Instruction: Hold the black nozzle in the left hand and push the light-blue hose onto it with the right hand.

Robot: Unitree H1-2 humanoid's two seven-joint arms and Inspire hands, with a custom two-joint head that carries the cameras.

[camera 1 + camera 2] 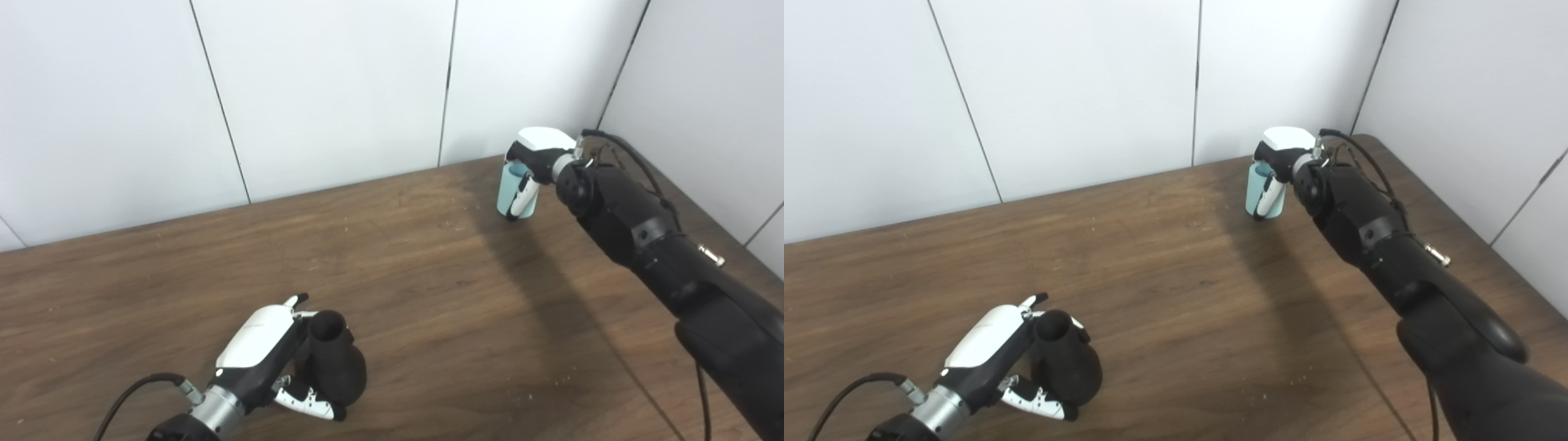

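Both hands: left hand (260, 355) clamps black nozzle (334, 367); right hand (534, 160) clamps light-blue hose (509, 190).
Left to do: joining them; well apart on tabletop (429, 294).

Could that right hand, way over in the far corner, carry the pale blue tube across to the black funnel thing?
Probably yes. The right hand is closed on the light-blue plastic hose, and only bare wooden table lies between it and the black bulbous nozzle gripped by the left hand.

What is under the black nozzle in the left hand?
The black nozzle stands upright on the wooden table, wide base down, with the left hand around it. Its underside is hidden, so nothing beneath it shows.
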